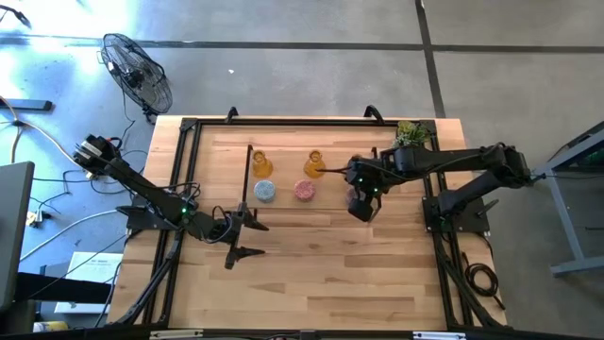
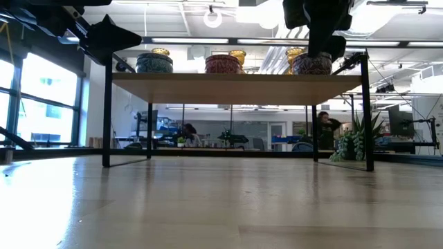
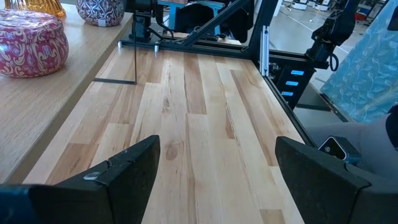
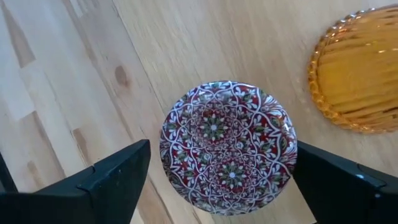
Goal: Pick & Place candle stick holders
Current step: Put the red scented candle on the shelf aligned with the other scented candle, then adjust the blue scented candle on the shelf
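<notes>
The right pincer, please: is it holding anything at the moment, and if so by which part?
Nothing is held. The right pincer stands open above the purple patterned holder on the shelf, its fingers clear of its sides.

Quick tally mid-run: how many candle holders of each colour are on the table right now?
amber holders: 3 (all three necks show in the low view)
blue holder: 1
pink holder: 1
purple holder: 1 (under the right pincer)
Total: 6
</notes>
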Robot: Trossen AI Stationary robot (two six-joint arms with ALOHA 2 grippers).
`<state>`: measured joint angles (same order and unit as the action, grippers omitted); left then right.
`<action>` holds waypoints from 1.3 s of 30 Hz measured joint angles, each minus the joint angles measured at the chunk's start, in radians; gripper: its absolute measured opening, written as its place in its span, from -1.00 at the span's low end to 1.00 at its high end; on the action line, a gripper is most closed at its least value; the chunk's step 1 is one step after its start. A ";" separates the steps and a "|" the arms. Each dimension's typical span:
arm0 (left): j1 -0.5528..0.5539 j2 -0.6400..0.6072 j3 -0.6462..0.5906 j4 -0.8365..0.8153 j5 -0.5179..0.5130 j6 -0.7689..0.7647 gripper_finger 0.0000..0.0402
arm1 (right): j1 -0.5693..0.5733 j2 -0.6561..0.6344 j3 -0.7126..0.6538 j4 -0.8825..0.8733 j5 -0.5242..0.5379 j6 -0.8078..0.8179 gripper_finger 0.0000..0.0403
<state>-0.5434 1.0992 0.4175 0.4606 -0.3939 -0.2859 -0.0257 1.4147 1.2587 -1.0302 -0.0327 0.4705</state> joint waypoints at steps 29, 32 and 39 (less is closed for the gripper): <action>0.000 0.000 0.000 0.000 0.000 0.000 0.58 | 0.095 0.000 0.244 -0.063 0.205 -0.007 0.83; 0.000 0.000 0.000 0.000 0.000 0.000 0.58 | 0.126 0.000 0.282 -0.062 0.248 -0.020 0.84; 0.000 0.000 0.000 0.000 0.000 0.000 0.58 | 0.206 0.000 0.309 -0.061 0.354 -0.051 0.84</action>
<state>-0.5433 1.0992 0.4175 0.4603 -0.3938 -0.2859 0.1799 1.4143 1.5681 -1.0908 0.3215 0.4195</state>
